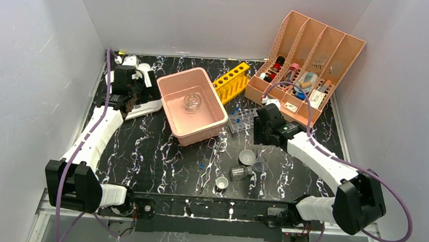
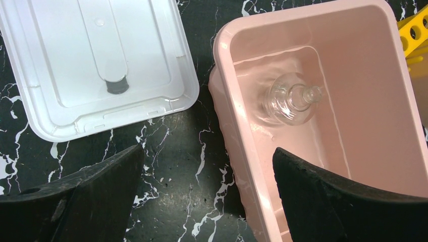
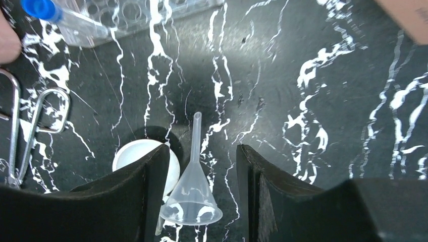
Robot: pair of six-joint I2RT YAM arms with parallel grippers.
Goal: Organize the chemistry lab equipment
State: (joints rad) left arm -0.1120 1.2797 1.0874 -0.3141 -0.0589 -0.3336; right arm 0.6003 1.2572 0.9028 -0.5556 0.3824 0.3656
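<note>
Glass flask (image 2: 290,98) lay in the pink tub (image 2: 222,60), at two o'clock from the left gripper (image 2: 207,161) — jaws spread wide, empty. The right gripper (image 3: 202,151) stood partly open above and behind a clear funnel (image 3: 192,201), not clamping it — white dish (image 3: 134,154) at its nine o'clock

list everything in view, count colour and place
large pink plastic tub: one, pink, centre-left
clear round glass flask: one, clear, inside the tub
white plastic lid: one, white, left of the tub
yellow test tube rack: one, yellow, behind the tub
peach four-slot file organizer: one, peach, rear right
clear tube rack: one, clear, with blue-capped tubes, right of the tub
thin metal wire tongs: one, silver, front centre
little white round dishes: two, white, front centre
small clear glass beaker: one, clear, between the dishes
clear plastic funnel: one, clear, lying beside one dish
left gripper: one, black, open over the tub's edge
right gripper: one, black, open above and behind the funnel
</note>
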